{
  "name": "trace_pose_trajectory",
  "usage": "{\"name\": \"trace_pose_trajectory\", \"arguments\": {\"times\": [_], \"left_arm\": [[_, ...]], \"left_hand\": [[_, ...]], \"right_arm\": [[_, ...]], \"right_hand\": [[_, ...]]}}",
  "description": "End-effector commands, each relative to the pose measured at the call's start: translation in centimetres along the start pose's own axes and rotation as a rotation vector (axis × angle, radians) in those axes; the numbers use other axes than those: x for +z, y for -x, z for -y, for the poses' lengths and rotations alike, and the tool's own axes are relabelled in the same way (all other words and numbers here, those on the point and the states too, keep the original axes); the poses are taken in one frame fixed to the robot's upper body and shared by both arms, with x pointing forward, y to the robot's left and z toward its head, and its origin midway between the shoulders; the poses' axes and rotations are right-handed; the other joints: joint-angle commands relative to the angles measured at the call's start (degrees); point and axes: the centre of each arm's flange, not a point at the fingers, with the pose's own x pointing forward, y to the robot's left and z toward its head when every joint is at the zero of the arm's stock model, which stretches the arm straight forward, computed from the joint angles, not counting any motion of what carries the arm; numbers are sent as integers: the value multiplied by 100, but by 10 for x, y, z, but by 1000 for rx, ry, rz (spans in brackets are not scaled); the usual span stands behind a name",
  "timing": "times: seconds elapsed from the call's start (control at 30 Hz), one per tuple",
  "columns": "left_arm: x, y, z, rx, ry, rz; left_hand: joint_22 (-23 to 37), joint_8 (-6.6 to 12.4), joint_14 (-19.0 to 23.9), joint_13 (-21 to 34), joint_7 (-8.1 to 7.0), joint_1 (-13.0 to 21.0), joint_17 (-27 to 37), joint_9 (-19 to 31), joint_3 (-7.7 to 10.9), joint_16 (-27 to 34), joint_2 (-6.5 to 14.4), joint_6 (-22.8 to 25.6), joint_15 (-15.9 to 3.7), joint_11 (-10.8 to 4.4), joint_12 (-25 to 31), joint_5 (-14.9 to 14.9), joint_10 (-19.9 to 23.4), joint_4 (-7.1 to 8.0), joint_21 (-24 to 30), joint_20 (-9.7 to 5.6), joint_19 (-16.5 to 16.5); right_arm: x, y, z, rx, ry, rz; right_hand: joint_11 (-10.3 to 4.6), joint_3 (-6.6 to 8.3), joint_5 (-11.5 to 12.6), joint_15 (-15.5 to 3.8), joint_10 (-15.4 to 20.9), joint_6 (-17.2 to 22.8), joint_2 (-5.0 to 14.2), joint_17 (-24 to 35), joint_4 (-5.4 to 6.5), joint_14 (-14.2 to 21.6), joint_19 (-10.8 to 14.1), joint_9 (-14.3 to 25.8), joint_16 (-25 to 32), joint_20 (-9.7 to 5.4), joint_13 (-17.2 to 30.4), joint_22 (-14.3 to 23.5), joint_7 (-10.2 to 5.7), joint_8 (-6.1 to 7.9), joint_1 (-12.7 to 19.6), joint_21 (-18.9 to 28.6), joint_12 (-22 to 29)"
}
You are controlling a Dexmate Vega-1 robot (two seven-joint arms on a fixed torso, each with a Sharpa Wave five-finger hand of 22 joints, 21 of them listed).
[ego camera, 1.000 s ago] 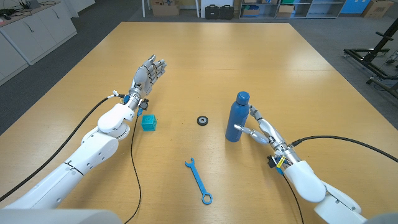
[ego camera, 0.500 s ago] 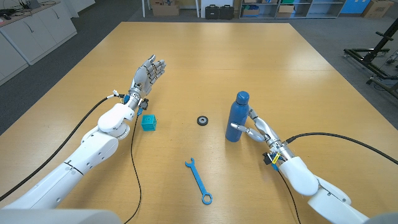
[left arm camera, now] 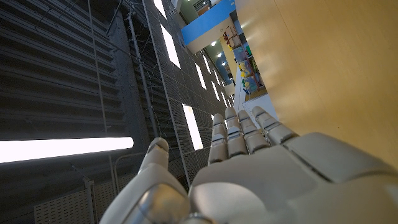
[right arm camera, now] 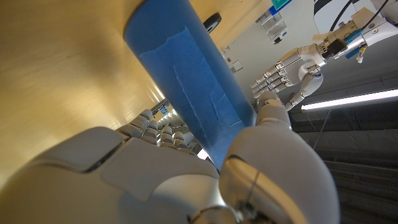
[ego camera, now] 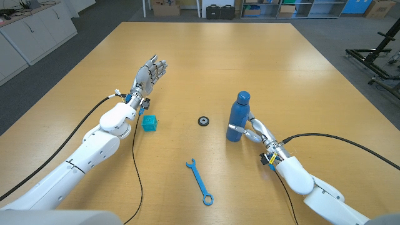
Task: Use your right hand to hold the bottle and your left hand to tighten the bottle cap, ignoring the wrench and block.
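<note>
One light wooden table is recorded, bearing all items. Two white robot arms are entered from 7 and 5 o'clock. One left hand, at 10 o'clock of centre, is raised with fingers apart and nothing held, judged to be waiting for the cap work. One right hand is open round the lower body of one tall blue metal bottle, standing upright just right of centre; the thumb and fingers are seen extended on either side, presumably to steady it against turning. One blue screw cap is seated on top. One blue plastic wrench lies at 6 o'clock, one teal cube block at 9 o'clock, one small black ring at centre; all are left untouched.
</note>
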Motion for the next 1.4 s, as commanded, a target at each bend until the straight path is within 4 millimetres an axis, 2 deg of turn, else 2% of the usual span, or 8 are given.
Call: {"name": "trace_pose_trajectory", "arguments": {"times": [0.03,0.63,0.8,0.83,0.97,1.1,1.2,1.4], "left_arm": [[-2,7,-2,17,4,-3],[-3,19,-5,36,1,-11],[-3,19,-4,36,4,-8],[-3,19,-4,36,5,-8],[-3,19,-5,40,7,-4],[-4,19,-6,44,12,0],[-5,19,-6,47,15,3],[-9,22,-7,57,25,7]], "left_hand": [[14,6,58,14,-15,32,17,26,57,4,71,71,-44,-31,-9,11,52,-2,-7,-313,32],[14,9,93,14,-38,45,17,27,73,5,104,116,-42,-54,-10,13,82,-1,-9,-311,38],[14,7,96,14,-39,47,17,27,76,3,108,118,-44,-54,-12,13,83,-2,-10,-312,39],[14,7,97,14,-36,47,17,27,76,3,109,120,-43,-58,-12,13,84,-2,-10,-311,39],[14,6,99,14,-36,48,17,27,78,1,113,125,-41,-38,-12,13,89,-2,-11,-312,39],[14,6,103,14,-35,50,17,27,80,1,116,129,-44,-41,-14,13,90,-3,-11,-311,39],[14,4,101,14,-37,51,17,27,81,-1,118,130,-43,-38,-15,13,90,-3,-11,-310,40],[14,4,105,15,-35,52,17,28,83,-3,122,139,-40,-36,-17,13,94,-3,-12,-310,40]], "right_arm": [[2,-10,-7,43,-13,18],[-5,-24,-15,31,-64,47],[-7,-27,-22,-37,-117,67],[-8,-28,-24,-51,-130,69],[-10,-29,-30,-116,-188,70],[-11,-29,-35,-186,-240,76],[-11,-29,-36,-210,-257,81],[-10,-29,-34,-235,-302,101]], "right_hand": [[-54,-13,43,-30,-176,-683,10,26,9,-330,46,30,39,10,13,26,68,44,67,35,31],[-179,-18,125,-142,199,-248,61,15,-28,84,471,26,160,-30,14,18,-69,199,227,150,182],[-491,60,220,-408,1022,480,245,20,-108,1032,1345,50,443,-157,65,28,-169,439,609,402,518],[-582,168,162,-554,1437,945,355,15,-185,1451,1749,66,562,-219,96,33,-247,603,880,524,683],[-805,324,40,-815,2286,1683,499,6,-226,2285,2498,93,807,-409,128,50,-412,849,1283,779,992],[-1105,481,-150,-1303,3472,2819,668,66,-238,3593,3583,170,1241,-874,208,110,-697,1330,1731,1271,1389],[-1257,596,-267,-1642,4154,3441,835,115,-234,4190,4048,222,1427,-1068,281,162,-845,1639,1995,1564,1612],[-1395,808,-479,-1900,5004,4205,1174,266,-245,5145,4697,294,1754,-1334,429,307,-940,2069,2479,2095,1903]]}}
